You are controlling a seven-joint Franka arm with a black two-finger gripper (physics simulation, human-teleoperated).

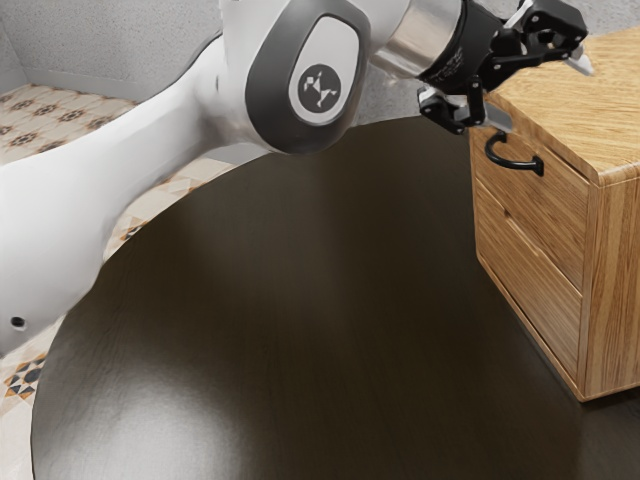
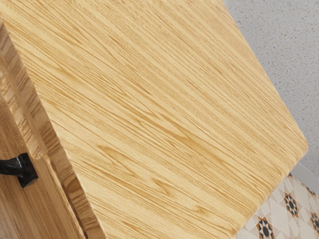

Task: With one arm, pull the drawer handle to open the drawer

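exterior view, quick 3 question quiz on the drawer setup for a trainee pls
1. True or false: the black two-finger gripper is shut on the black curved drawer handle.
2. The light wooden drawer cabinet stands on: A) a dark round table, B) a white shelf, C) a metal cart.
3. Fill in: the handle is mounted on the ___ of the two drawer fronts.

Key: 1 false, the fingers stand open just above the handle; 2 A; 3 upper.
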